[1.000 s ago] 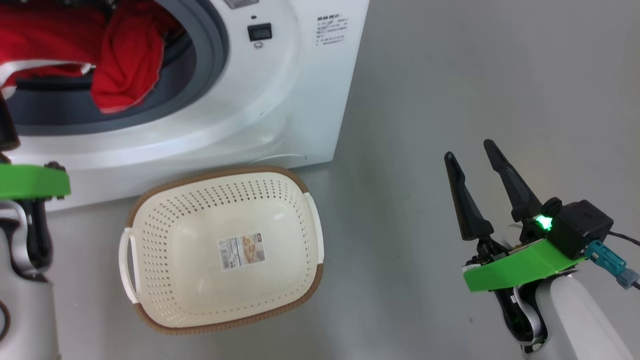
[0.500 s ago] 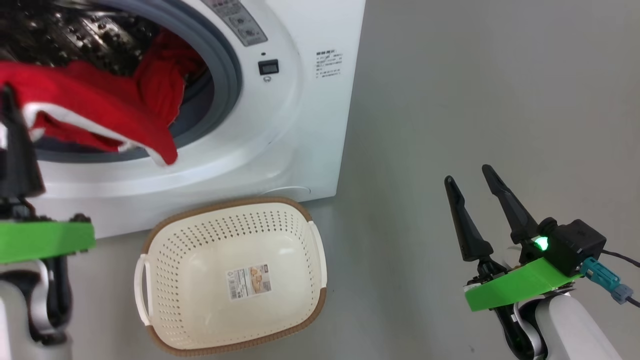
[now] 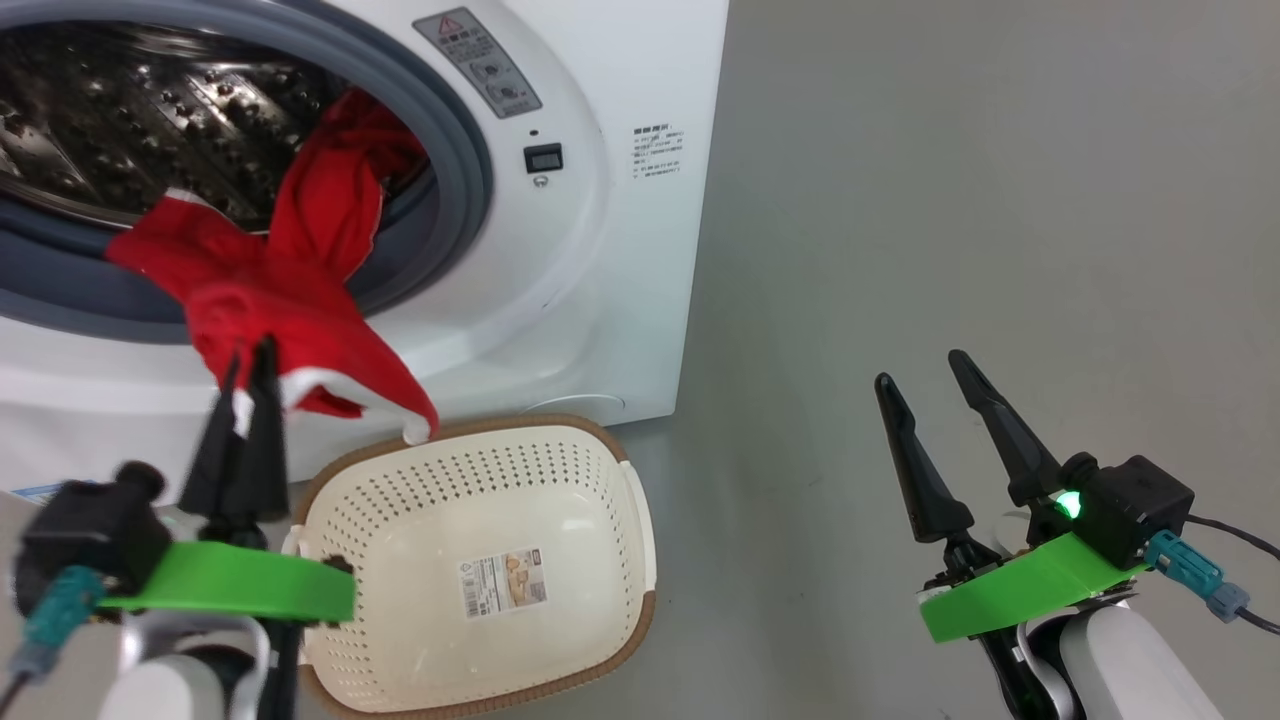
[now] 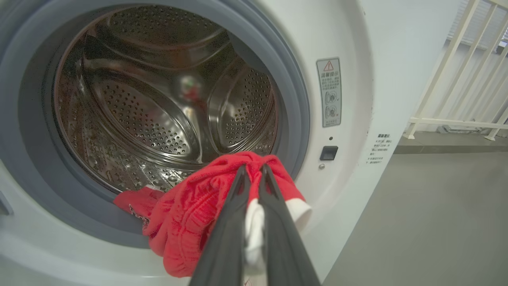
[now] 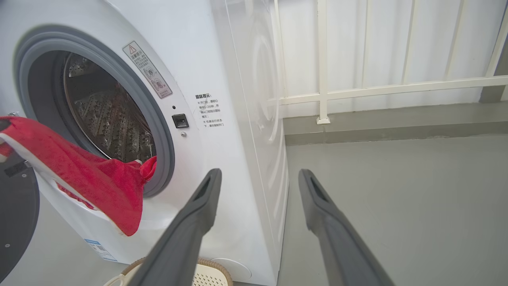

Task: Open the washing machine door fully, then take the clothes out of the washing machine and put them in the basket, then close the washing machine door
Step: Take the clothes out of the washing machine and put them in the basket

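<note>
Step in hand: we judge this to be the unloading step, with cloth being drawn out of the drum and toward the basket.
Washing machine door [image 5: 16, 222]: we take the dark round edge at the lower left of the right wrist view to be the door, which is swung clear of the opening.
Left gripper [image 3: 250, 380]: its fingers are pressed together, pinching the clothes at a white trim.
Clothes [image 3: 290, 300]: they trail from the drum [image 4: 158, 99] over the grey rubber ring [image 3: 470, 170] and hang down the front of the washing machine [image 3: 620, 250]. The lowest tip is at the basket's rear rim, and we cannot tell whether it touches. We also cannot tell whether this is one garment or several.
Basket [image 3: 400, 520]: it stands on the floor just in front of the machine and holds only its label sticker.
Right gripper [image 3: 920, 368]: its fingers are spread and hold nothing, well apart from the work, over bare floor.
Next move calls for: we pull the trailing end free of the ring, carry the pinch over the middle of the basket, lower it, and then part the fingers.
Caution: the cloth may drag on the ring or fall outside the rim.
Left to do: we check the drum for more cloth, then close the door.
</note>
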Robot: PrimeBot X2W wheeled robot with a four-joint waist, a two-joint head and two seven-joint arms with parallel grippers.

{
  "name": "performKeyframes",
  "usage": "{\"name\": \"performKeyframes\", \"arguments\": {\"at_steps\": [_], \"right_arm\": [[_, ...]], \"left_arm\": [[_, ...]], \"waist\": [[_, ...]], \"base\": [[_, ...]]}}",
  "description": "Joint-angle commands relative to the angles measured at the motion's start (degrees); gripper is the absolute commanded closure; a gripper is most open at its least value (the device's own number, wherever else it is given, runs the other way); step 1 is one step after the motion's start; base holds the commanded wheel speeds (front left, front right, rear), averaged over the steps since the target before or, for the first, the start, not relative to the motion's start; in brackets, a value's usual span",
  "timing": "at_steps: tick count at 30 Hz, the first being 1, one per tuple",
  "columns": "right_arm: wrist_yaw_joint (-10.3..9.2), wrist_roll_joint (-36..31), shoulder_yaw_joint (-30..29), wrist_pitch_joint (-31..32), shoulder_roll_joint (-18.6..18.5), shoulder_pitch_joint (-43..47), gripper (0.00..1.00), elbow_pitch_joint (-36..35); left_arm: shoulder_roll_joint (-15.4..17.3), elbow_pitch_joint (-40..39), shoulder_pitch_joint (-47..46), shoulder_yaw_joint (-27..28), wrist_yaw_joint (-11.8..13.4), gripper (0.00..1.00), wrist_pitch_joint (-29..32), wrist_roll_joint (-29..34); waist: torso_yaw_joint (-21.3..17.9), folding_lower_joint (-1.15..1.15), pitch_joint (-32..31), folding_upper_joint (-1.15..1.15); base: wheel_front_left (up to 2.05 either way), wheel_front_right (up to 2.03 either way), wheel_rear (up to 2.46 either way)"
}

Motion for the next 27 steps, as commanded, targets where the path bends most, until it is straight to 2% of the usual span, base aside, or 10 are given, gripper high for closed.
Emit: {"name": "performKeyframes", "arguments": {"at_steps": [1, 10, 27], "right_arm": [[0.36, 0.53, 1.08, -0.37, -0.28, 0.22, 0.00, -1.56], [0.36, 0.70, 1.26, -0.37, -0.11, -0.77, 0.00, -1.91], [0.36, 0.67, 1.63, -0.37, 0.69, -4.61, 0.00, -2.50]], "left_arm": [[0.60, -0.23, 0.56, 0.84, 0.20, 1.00, -0.49, 0.23], [-1.03, 9.62, -0.17, -3.25, -0.05, 1.00, -1.98, -3.01], [-1.58, 41.41, -13.29, -7.63, -2.57, 1.00, -4.78, -8.58]], "waist": [[-0.10, 0.00, 0.47, 0.00], [-0.28, 0.00, 4.01, 0.00], [-1.54, 0.00, 12.94, 0.00]], "base": [[0.00, 0.00, 0.00], [0.00, 0.00, 0.00], [0.00, 0.00, 0.00]]}}
